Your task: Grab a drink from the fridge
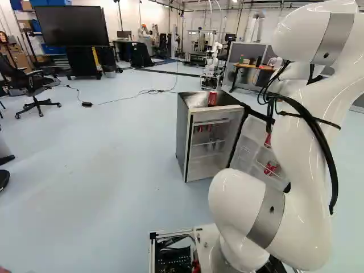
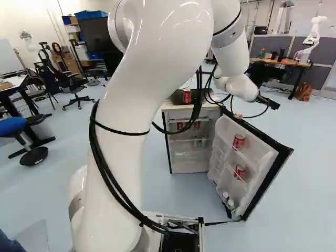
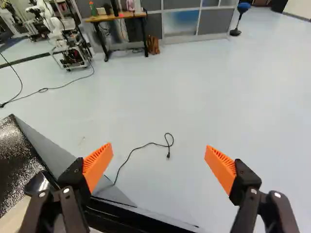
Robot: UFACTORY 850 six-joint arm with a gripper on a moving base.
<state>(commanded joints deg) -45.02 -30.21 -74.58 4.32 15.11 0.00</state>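
Orange pads (image 3: pixel 97 167) stand wide apart, the gripper (image 3: pixel 158 154) empty; a red can (image 2: pixel 238 142) sits below it in the fridge door (image 2: pixel 264 153). Best back clear of the door before lowering level with the can.

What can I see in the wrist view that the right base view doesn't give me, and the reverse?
Wrist view only: the gripper's orange pads, standing wide apart, and another robot on a wheeled frame.

Right base view only: the red can on top of the fridge, the cans in its open door, and an office chair.

Both: part of the fridge, the desk and the brown bag by it.
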